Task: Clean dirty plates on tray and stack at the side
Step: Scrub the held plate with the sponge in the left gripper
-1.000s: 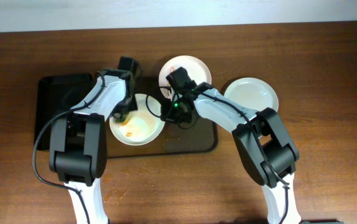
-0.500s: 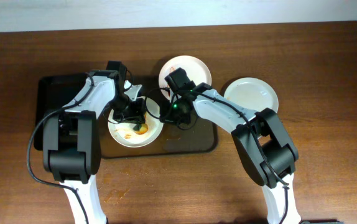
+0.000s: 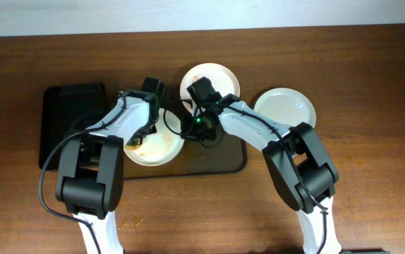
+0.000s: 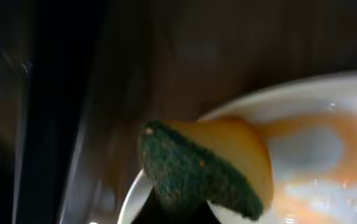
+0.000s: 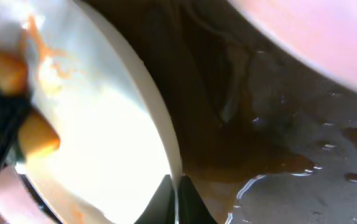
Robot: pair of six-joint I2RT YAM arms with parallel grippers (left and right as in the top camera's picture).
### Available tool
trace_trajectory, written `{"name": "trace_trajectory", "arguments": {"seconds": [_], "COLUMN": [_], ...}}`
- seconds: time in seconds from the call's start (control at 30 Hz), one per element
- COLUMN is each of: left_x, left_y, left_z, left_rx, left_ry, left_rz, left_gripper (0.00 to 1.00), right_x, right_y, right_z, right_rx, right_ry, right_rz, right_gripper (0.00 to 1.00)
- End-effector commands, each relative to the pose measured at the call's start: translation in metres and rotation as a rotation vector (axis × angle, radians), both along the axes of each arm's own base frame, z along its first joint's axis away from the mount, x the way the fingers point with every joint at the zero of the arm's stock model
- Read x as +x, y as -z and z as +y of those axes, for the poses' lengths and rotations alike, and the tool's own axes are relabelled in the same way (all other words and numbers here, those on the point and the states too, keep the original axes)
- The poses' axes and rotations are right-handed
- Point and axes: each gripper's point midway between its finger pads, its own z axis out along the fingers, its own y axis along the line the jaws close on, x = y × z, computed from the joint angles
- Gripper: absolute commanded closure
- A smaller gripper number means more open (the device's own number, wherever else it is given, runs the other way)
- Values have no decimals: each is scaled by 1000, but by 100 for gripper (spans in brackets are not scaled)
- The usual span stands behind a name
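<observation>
The brown wooden tabletop (image 3: 372, 197) carries a black tray (image 3: 68, 106). A clean white plate (image 3: 285, 108) lies on the tabletop, just right of the tray. A second plate (image 3: 220, 74) with thin red marks sits at the tray's far edge.

The dirty plate (image 3: 161, 147) lies on the tray between the two arms. Inside it there is an orange smear (image 4: 303, 180). The right end effector (image 5: 177, 196) is clenched on this plate's right rim, one finger on each side of the edge. The left end effector (image 3: 143, 130) stands over the plate's left part and grasps a sponge (image 4: 200, 174), yellow with a green rough face. The sponge is at the plate's rim, beside the smear.

A thin brown puddle (image 5: 278, 168) lies on the tray near the gripped rim.
</observation>
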Motion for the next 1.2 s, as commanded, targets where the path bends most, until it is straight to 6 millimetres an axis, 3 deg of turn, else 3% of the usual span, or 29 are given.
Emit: {"name": "trace_trajectory", "arguments": {"seconds": [0.0, 0.1, 0.2, 0.37, 0.47, 0.57, 0.67, 0.87, 0.93, 1.0, 1.03, 1.1, 1.17], "left_x": [-30, -32, -59, -108, -121, -111, -80, -80, -80, -77, -69, -52, -19], "left_y": [70, 79, 91, 77, 67, 70, 77, 77, 77, 77, 77, 75, 74], "left_z": [15, -5, -57, -102, -119, -121, -120, -117, -114, -102, -85, -63, -49], "left_rx": [36, -71, -375, -706, -842, -848, -829, -830, -824, -765, -683, -586, -532], "left_ry": [-62, 101, 381, 565, 614, 669, 699, 697, 626, 543, 451, 339, 315], "left_rz": [79, 176, 371, 558, 588, 545, 417, 416, 421, 428, 418, 367, 249], "left_gripper": [100, 100, 100, 100, 100, 100, 100, 100, 100, 100, 100, 100, 100], "right_x": [6, 6, 6, 6, 6, 6, 6, 6, 6, 6, 6, 6, 6], "right_y": [1, 2, 2, 2, 2, 2, 2, 2, 2, 2, 2, 2, 2], "right_z": [-3, -3, -4, -4, -4, -3, -4, -4, -4, -4, -4, -4, -4], "right_rx": [-11, -11, -13, -13, -13, -13, -13, -13, -14, -14, -14, -14, -14], "right_ry": [1, 1, 2, 2, 2, 2, 2, 2, 2, 2, 2, 2, 2], "right_rz": [-9, -10, -11, -11, -11, -11, -11, -11, -10, -10, -10, -10, -10], "right_gripper": [96, 96, 96, 96, 96, 96, 96, 96, 96, 96, 96, 96, 96]}}
